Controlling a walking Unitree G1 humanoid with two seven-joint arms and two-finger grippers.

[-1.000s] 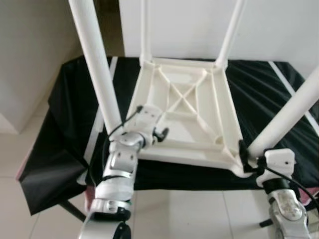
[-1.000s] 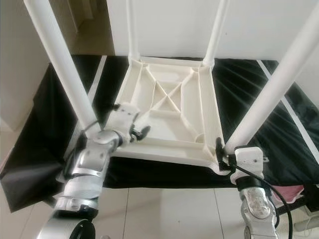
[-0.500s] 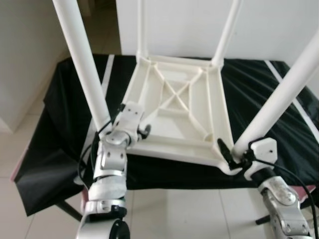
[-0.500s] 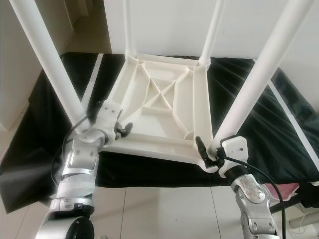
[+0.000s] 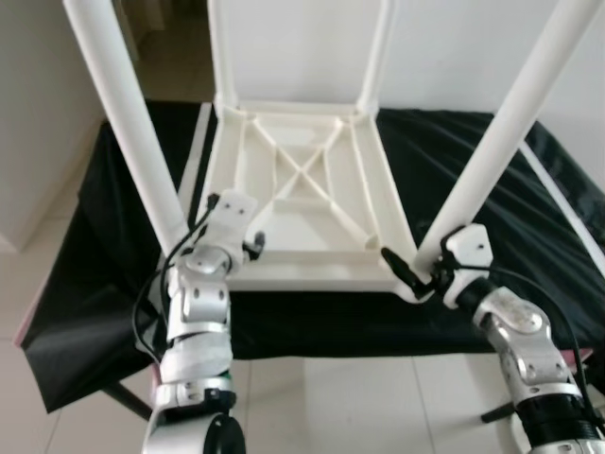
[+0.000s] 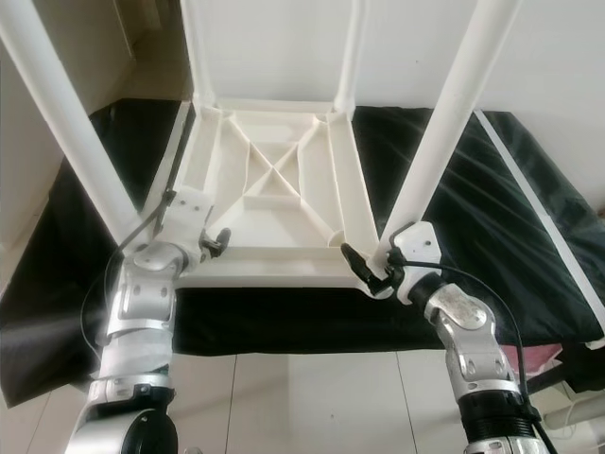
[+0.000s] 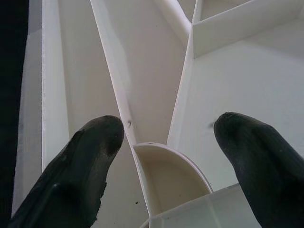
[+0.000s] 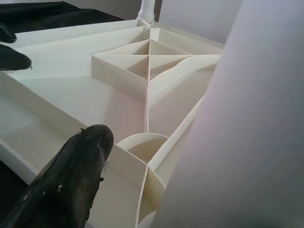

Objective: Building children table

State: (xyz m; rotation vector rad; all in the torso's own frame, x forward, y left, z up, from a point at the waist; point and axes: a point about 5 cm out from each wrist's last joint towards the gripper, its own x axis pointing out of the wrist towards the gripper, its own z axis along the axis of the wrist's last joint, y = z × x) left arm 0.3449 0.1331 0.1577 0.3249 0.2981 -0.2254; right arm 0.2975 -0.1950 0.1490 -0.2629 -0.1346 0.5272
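White plastic: the children table [image 5: 293, 203] lies upside down on a desk [image 5: 501, 227] covered with black cloth, ribbed underside facing up.
Direction: four legs point up, so the long axis of each leg is nearly vertical; the top is flat on the cloth.
Left gripper [image 5: 248, 244]: at the near left corner, beside the near left leg [image 5: 128, 132]; in the wrist view its fingers [image 7: 85, 156] are spread apart over a rib and hold nothing.
Right gripper [image 5: 408, 274]: at the near right corner, one finger inside the frame, the near right leg [image 5: 492, 151] against it; closed or not, I cannot tell.
Handling: probably light and stiff but smooth, so slippery; the corners and leg bases seem the best hold.
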